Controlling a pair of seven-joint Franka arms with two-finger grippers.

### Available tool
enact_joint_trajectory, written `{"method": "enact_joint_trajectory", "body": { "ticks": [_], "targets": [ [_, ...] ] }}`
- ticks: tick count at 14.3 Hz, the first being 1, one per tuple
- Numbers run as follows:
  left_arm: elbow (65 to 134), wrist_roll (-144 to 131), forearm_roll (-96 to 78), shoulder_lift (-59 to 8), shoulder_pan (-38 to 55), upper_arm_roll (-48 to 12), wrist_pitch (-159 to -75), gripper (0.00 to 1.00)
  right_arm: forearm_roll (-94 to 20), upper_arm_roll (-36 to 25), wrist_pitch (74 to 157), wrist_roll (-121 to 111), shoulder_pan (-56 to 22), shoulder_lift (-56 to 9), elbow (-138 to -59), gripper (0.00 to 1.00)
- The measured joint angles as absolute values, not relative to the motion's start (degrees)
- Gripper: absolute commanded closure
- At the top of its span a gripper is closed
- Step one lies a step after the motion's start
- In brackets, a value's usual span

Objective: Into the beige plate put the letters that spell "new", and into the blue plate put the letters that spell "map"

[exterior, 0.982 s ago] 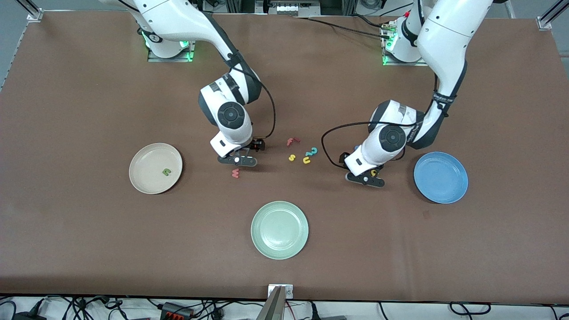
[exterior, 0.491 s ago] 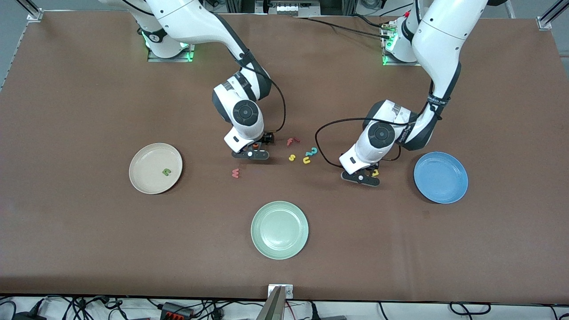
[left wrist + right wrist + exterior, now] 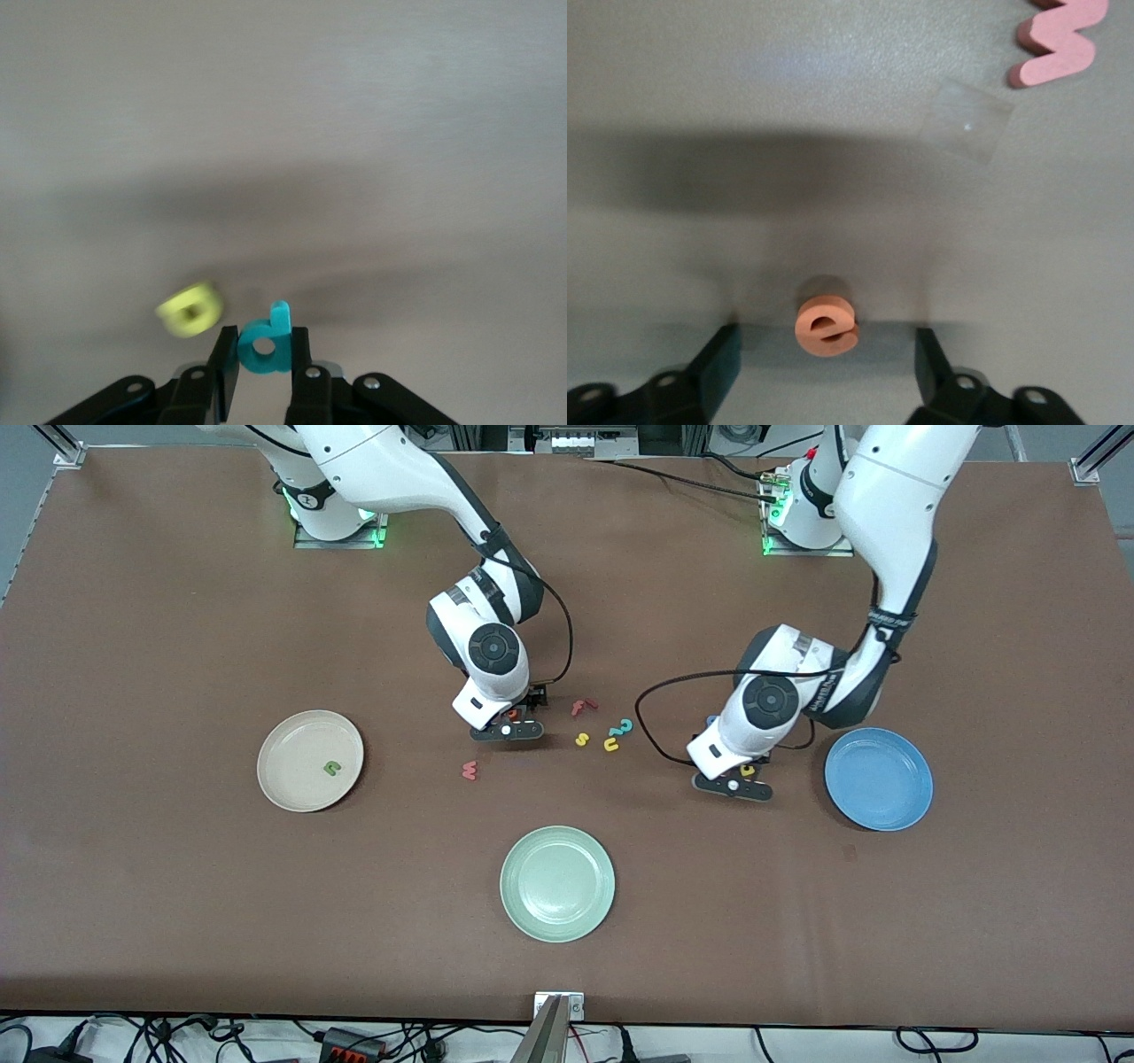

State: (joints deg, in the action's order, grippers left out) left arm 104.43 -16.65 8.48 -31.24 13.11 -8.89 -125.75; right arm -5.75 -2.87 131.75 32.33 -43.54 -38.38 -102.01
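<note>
Two end effectors work the brown desk (image 3: 177, 886): the left end effector (image 3: 263, 372) pinches the small teal plastic p (image 3: 264, 341) beside the round blue plate (image 3: 878, 779); the right end effector (image 3: 824, 367) straddles the small orange plastic e (image 3: 826, 325), fingers apart, ready to clamp.

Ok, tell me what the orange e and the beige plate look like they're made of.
Orange e: probably foam or soft plastic; thick block edges, matte, slightly grainy face with no shine.
Beige plate: likely matte plastic or a composite; even cream color, thin shallow rim, only a faint sheen. The look alone can't settle either one.
</note>
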Motion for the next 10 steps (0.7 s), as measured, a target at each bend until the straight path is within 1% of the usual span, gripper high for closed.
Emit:
{"method": "enact_joint_trajectory", "body": {
  "ticks": [1,3,4,6,7,8,9,10],
  "targets": [
    [102.9,-14.4,9.0,-30.3,11.7,-8.5,-122.1,0.93,-5.8,-2.9,131.8,32.2,-43.5,-38.4,-102.0,0.23],
    [101.8,-8.2,10.2,-29.2,7.0,-8.2,-119.4,0.92,-5.8,-3.0,131.9,32.1,-43.4,-38.4,-101.9,0.29],
    [101.9,-5.2,10.9,-29.1,4.3,-8.1,-119.2,0.92,-5.8,-3.0,131.9,32.1,-43.4,-38.3,-101.8,0.32],
    [102.2,-1.2,12.4,-29.9,-0.7,-7.9,-119.6,0.92,-5.8,-3.0,132.0,32.1,-43.4,-38.3,-101.7,0.41],
    [102.5,0.0,13.3,-30.7,-2.9,-7.9,-120.7,0.90,-5.8,-3.0,132.0,32.0,-43.4,-38.3,-101.7,0.44],
    [103.1,1.4,13.6,-31.6,-4.7,-7.9,-122.5,0.76,-5.8,-3.0,132.0,32.0,-43.4,-38.3,-101.6,0.49],
    [104.0,2.4,13.6,-32.3,-5.8,-7.9,-124.3,0.29,-5.9,-3.0,132.0,31.9,-43.4,-38.3,-101.6,0.51],
    [104.7,2.8,13.6,-32.9,-6.1,-7.9,-125.5,0.00,-6.0,-3.0,132.0,31.9,-43.4,-38.2,-101.4,0.56]
  ]
}}
